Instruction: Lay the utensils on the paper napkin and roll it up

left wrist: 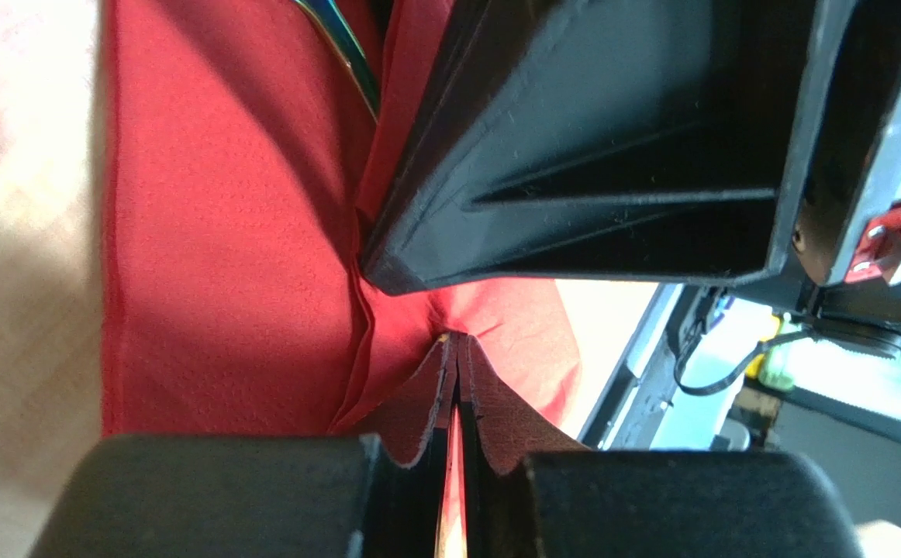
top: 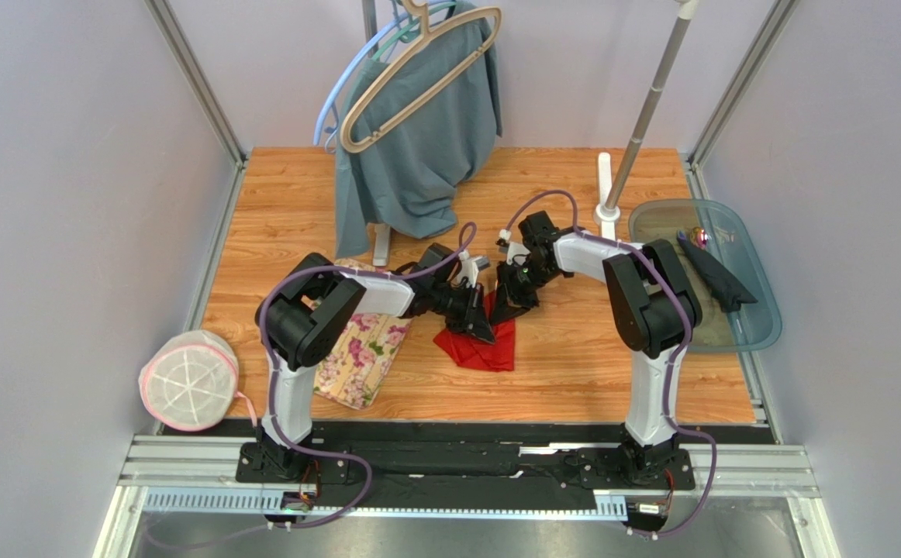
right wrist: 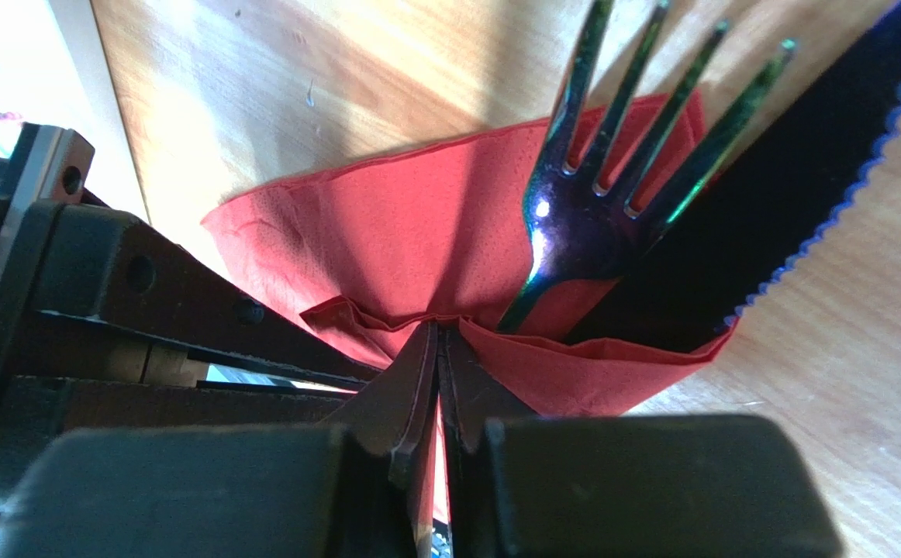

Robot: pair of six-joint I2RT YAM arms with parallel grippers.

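The red paper napkin (top: 481, 344) lies crumpled at mid-table, its near part lying on the table. In the right wrist view the napkin (right wrist: 409, 238) folds over the utensils: a dark green fork (right wrist: 589, 215) with its tines sticking out, and a dark knife (right wrist: 770, 209) with a blue serrated edge. My right gripper (right wrist: 440, 328) is shut on a pinched fold of the napkin's edge. My left gripper (left wrist: 458, 341) is shut on another fold of the napkin (left wrist: 234, 233), close beside the right gripper's black finger (left wrist: 607, 151). From above, the left gripper (top: 482, 322) and right gripper (top: 509, 302) meet over the napkin.
A cream floral cloth (top: 362, 355) lies left of the napkin. A grey-green garment (top: 420, 140) with a beige hanger (top: 420, 70) hangs at the back. A clear tub (top: 653, 221) sits at the right, a pole stand (top: 642, 116) behind it, and a round pink mesh cover (top: 190, 380) at the front left.
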